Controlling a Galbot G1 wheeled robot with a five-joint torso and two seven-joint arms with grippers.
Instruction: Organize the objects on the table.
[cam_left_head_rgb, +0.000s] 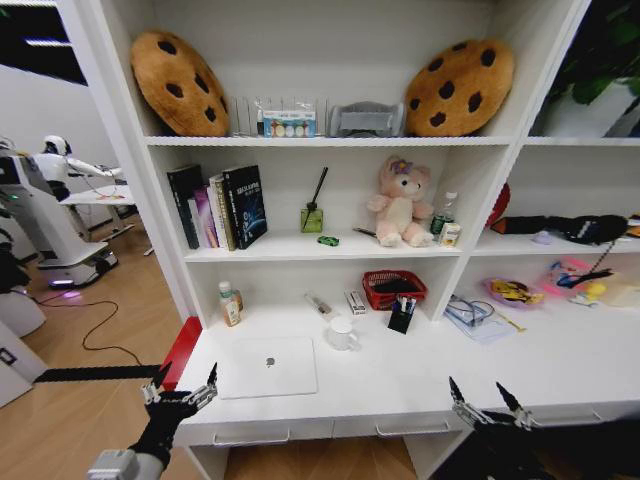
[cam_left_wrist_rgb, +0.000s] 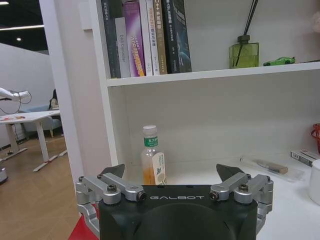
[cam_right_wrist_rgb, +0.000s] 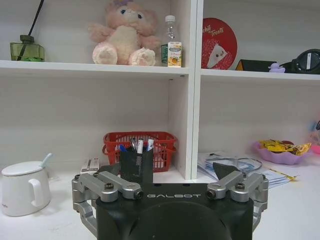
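Slim silver laptop (cam_left_head_rgb: 267, 366) lies closed and flat on the near left part of the long white desk (cam_left_head_rgb: 420, 375), just right of a red object at the desk's left end, partly hidden. Green toy car (cam_left_head_rgb: 328, 240) sits on the shelf above, right of a green diffuser bottle (cam_left_head_rgb: 312, 218) and left of the pink plush bear (cam_left_head_rgb: 400, 205); small, detail hard to make out. Pens stand in a black holder (cam_left_head_rgb: 400, 317) in front of the red basket (cam_left_head_rgb: 394, 289), individual pens hard to tell apart. White mug (cam_left_head_rgb: 342, 334) between laptop and holder.

Left gripper (cam_left_head_rgb: 181, 391) hovers off the desk's near left corner, fingers spread, holding nothing. Right gripper (cam_left_head_rgb: 484, 405) hangs at the near edge further right, fingers likewise apart and empty; its arm cut off by the frame bottom.
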